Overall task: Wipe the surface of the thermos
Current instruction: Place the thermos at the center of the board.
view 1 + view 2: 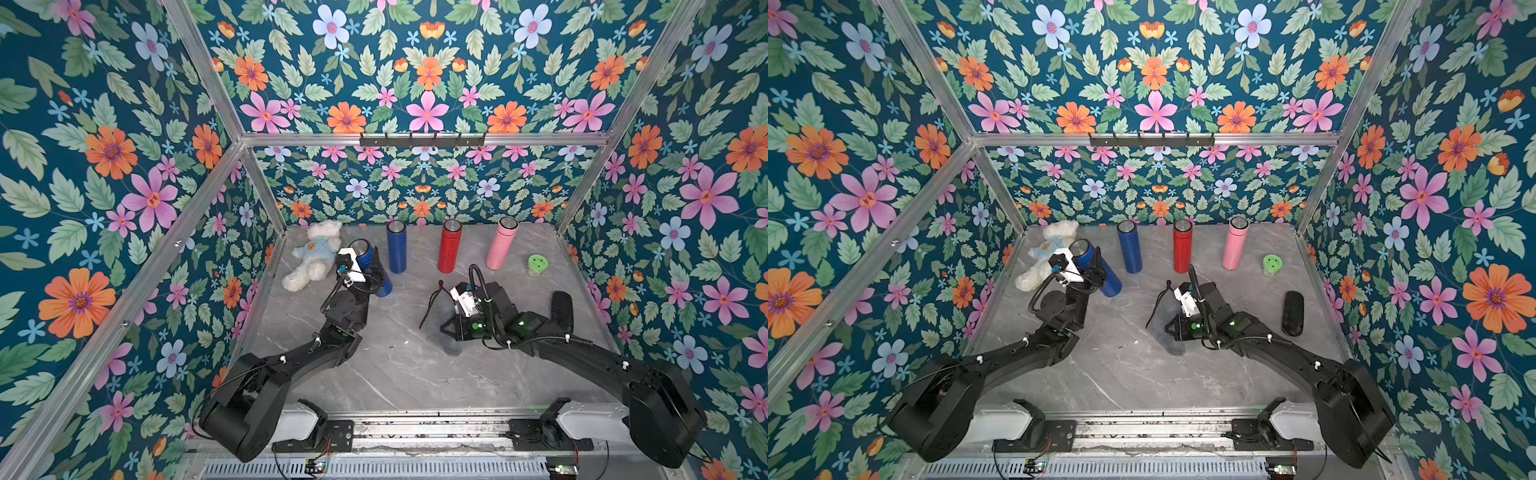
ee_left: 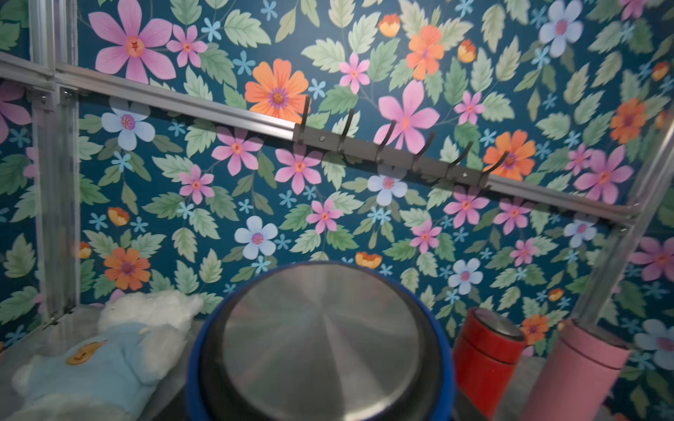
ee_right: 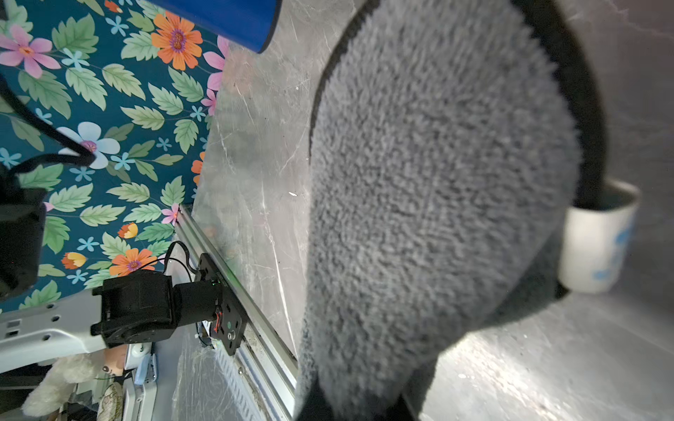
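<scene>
Blue thermos (image 1: 1112,282) stands tilted just beside the teddy bear (image 1: 309,254). Its body sits between the jaws of the left gripper (image 1: 1090,266), which are part-spread and clamped on it. Farther from the bear, I see the right gripper (image 1: 1170,328) closed tight on a grey cloth (image 3: 437,200), apart from the thermos.

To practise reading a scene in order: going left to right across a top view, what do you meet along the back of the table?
White teddy bear → tilted blue thermos → upright blue thermos → red thermos → pink thermos → green round tub.
</scene>
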Motion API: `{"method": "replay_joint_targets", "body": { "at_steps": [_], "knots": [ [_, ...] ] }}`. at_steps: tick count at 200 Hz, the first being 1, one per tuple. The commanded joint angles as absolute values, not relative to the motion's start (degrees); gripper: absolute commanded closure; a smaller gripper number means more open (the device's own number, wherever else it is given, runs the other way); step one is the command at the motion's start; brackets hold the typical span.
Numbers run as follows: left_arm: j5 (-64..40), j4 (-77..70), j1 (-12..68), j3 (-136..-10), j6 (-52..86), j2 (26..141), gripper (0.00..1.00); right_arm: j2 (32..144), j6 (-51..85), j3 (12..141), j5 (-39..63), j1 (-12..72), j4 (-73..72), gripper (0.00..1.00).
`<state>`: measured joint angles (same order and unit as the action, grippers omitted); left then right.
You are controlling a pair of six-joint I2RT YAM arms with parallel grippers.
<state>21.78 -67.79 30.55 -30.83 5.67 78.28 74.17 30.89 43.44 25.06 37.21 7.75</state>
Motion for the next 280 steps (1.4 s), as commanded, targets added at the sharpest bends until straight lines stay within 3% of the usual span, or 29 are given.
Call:
{"method": "replay_joint_targets", "body": {
  "at_steps": [1,98,217,231,280],
  "knots": [
    [17.6,-75.9,27.1,-32.2,3.1,83.0,1.0,75.9,30.6,44.1,24.4,38.3,4.9,1.0],
    [7.0,-92.0,17.4,-48.1,-1.4,109.8,1.0,77.2,30.7,45.3,24.3,40.4,8.0,1.0],
    [3.1,-94.7,16.2,-52.4,-5.2,119.6,1.0,84.0,28.9,49.9,26.8,40.4,7.6,1.0],
    [3.0,-94.4,16.2,-52.1,-5.4,119.6,0.94,83.9,28.9,49.7,26.8,40.4,7.4,1.0],
    [2.8,-92.7,16.2,-52.0,-5.1,119.6,0.51,84.2,28.9,49.8,26.9,40.4,7.0,1.0]
  ]
}}
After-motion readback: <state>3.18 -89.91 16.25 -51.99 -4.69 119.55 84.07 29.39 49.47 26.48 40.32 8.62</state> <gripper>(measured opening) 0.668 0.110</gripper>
